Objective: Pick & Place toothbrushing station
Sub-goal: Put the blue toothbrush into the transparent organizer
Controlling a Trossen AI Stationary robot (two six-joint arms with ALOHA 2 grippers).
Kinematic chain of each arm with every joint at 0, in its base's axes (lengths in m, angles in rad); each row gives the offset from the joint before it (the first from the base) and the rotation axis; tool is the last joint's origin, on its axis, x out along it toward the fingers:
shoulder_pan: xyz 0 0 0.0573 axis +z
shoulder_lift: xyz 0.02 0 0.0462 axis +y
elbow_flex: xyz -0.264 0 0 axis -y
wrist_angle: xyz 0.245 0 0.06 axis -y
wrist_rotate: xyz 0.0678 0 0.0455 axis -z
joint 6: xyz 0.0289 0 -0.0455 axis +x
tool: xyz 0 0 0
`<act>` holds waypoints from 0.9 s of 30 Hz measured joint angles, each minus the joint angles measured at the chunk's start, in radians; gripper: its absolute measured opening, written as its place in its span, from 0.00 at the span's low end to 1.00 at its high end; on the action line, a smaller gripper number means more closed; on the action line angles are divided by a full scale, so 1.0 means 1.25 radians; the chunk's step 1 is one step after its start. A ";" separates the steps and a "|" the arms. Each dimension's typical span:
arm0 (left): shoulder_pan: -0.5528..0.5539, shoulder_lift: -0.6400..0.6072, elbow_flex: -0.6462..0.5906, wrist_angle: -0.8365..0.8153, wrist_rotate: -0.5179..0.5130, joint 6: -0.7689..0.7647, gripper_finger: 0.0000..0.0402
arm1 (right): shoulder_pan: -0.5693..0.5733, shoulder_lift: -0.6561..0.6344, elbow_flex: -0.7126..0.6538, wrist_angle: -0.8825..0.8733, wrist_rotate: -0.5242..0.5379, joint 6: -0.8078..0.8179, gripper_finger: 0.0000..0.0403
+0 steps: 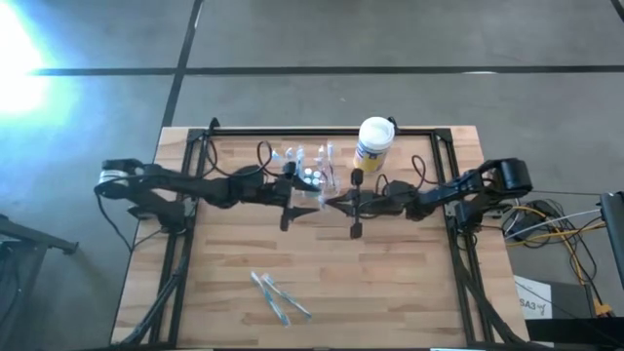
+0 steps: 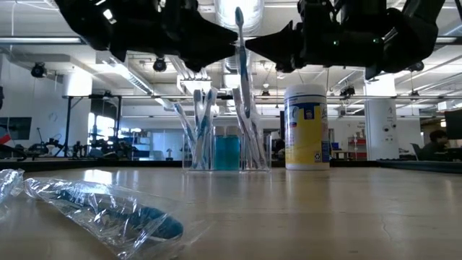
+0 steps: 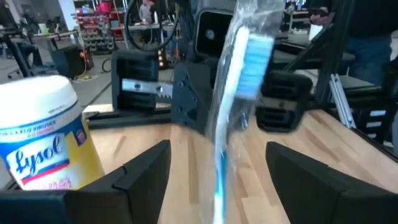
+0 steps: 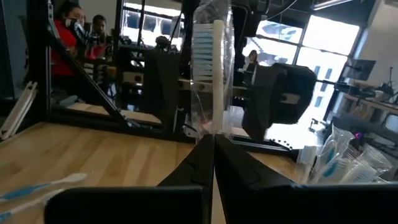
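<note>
Window glare upper left, foreground blurred

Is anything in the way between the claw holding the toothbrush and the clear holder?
Nothing visible. The right gripper, shut on a plastic-wrapped blue-and-white toothbrush, is close by the small clear plastic holder; the white cylindrical canister stands off to one side.

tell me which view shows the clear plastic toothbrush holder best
The low view: the clear rectangular plastic toothbrush holder stands side-on mid-table, wrapped brushes upright and something blue inside. The high view shows it only as a small cluster from above. The right wrist view catches its edge; the left wrist view misses it.
</note>
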 joint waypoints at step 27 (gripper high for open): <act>0.001 0.076 0.054 0.013 -0.006 -0.004 0.52 | 0.001 -0.002 0.003 0.000 0.001 0.000 0.02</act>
